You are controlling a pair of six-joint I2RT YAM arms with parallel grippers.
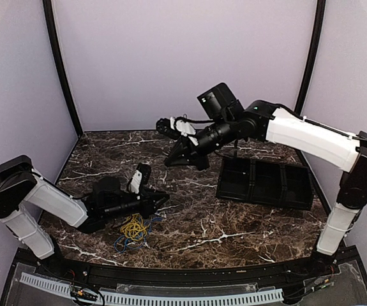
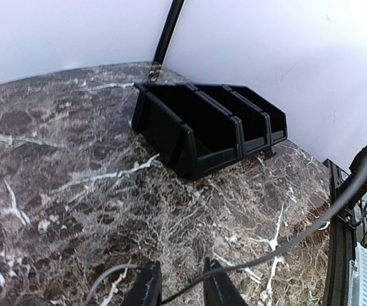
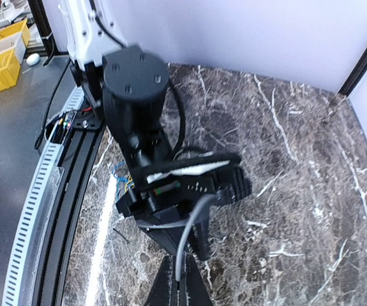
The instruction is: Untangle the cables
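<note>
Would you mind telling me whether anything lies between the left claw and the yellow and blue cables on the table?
Nothing visible does. The cables lie on the marble table right beside the left claw, on its near side; the black bins sit well off to the right.

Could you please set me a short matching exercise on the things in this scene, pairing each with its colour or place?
Things:
1. cables
2. bins
3. right claw
4. table

Descriptions:
A. dark marble with white veins
B. yellow and blue tangle near the front left
C. raised over the middle-back of the table
D. black, on the table's right side

Pairs: 1-B, 2-D, 3-C, 4-A
</note>
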